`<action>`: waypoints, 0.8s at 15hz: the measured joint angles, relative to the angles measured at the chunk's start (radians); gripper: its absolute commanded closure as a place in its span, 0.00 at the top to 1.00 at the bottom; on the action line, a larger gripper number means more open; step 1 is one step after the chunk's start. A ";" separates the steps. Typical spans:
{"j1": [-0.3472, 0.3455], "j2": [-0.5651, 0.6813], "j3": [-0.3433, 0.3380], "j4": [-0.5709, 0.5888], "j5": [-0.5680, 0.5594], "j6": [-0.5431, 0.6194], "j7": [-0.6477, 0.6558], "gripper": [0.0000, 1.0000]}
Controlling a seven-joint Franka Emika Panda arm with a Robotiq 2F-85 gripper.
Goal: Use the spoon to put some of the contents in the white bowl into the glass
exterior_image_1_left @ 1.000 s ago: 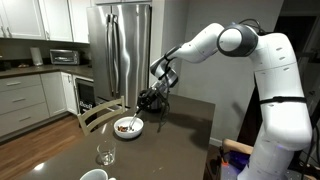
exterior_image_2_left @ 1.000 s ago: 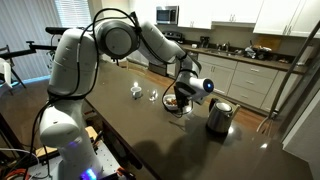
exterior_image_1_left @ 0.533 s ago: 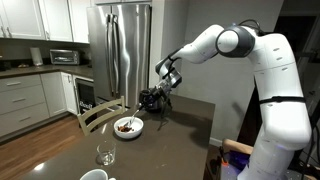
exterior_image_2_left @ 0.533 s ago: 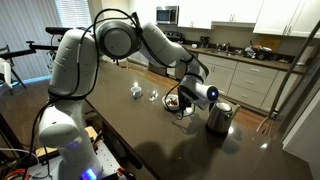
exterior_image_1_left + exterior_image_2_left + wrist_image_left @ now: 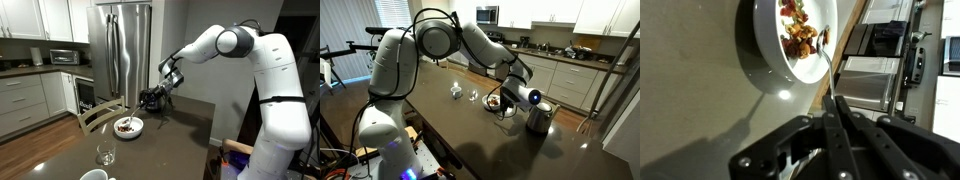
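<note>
An exterior view low across the table [image 5: 180,135], facing the fridge [image 5: 120,50], an exterior view higher beside the arm [image 5: 440,38], facing the counters [image 5: 565,70], wrist view close above the bowl [image 5: 765,55], all three sharing bowl and table.

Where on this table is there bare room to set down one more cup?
The wide strip of table between the row of things and the robot's base is bare. The row itself is crowded: glass, white bowl and kettle stand in line, and the arm reaches in toward the bowl.
</note>
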 measured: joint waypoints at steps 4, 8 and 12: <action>0.000 0.000 0.001 0.000 0.008 -0.011 0.000 0.05; 0.003 -0.001 0.006 0.000 0.032 -0.044 -0.001 0.05; 0.015 -0.013 0.014 0.000 0.039 -0.069 -0.003 0.05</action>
